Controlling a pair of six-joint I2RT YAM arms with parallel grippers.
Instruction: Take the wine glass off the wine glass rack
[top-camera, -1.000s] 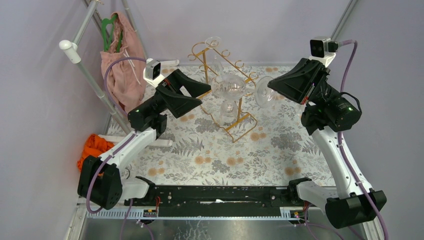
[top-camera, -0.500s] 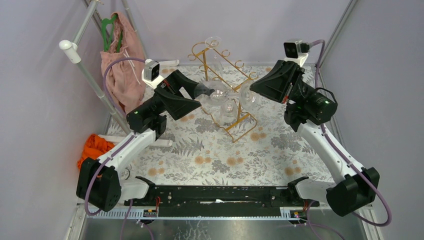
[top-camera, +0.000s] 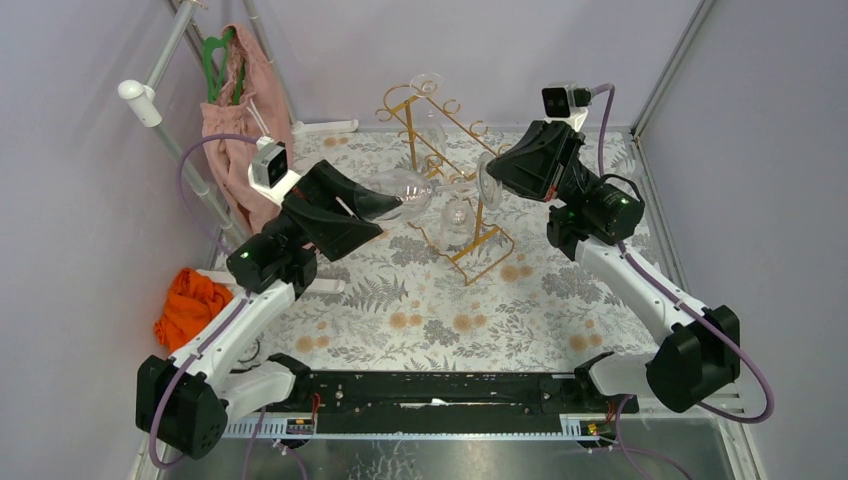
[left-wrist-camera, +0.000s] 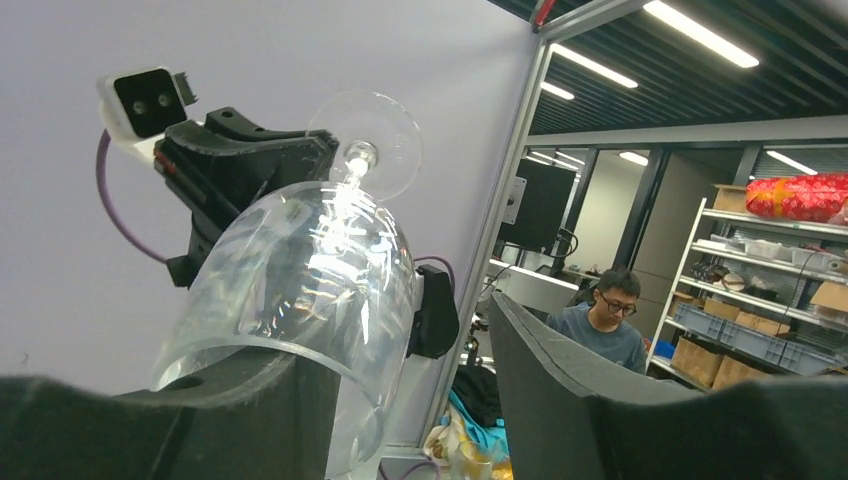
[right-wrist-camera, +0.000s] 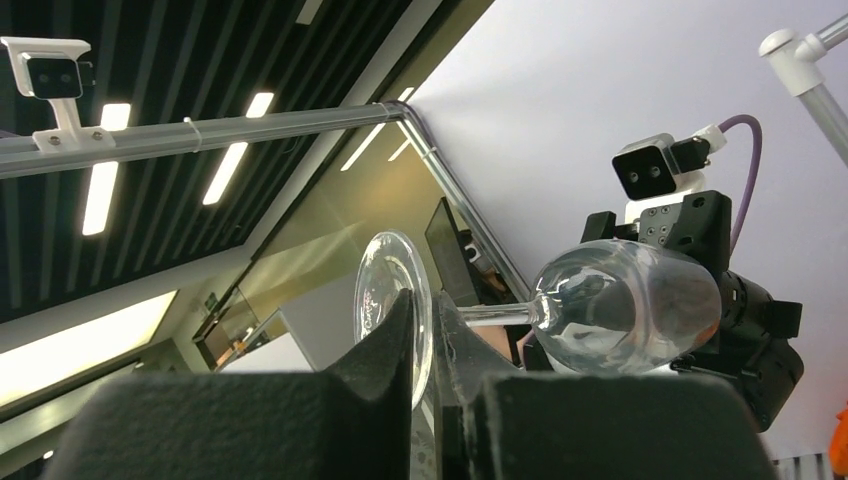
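A clear wine glass (top-camera: 405, 187) lies on its side in the air between my grippers, in front of the gold wire rack (top-camera: 447, 112). My right gripper (top-camera: 497, 172) is shut on the glass's round foot (right-wrist-camera: 393, 300), and the stem and bowl (right-wrist-camera: 630, 305) point away from it. My left gripper (top-camera: 378, 203) is open. In the left wrist view, one of its fingers (left-wrist-camera: 215, 415) sits inside the mouth of the bowl (left-wrist-camera: 300, 270), and the other finger (left-wrist-camera: 560, 380) stands well apart.
Two more glasses are on the rack: one low (top-camera: 457, 215), one at the top (top-camera: 428, 83). A pink cloth (top-camera: 235, 135) hangs on a stand at back left. An orange cloth (top-camera: 188, 300) lies left of the floral table cover (top-camera: 440, 300).
My right gripper carried the glass leftwards, so its bowl now sits over my left gripper's finger. My left arm drew back to the left.
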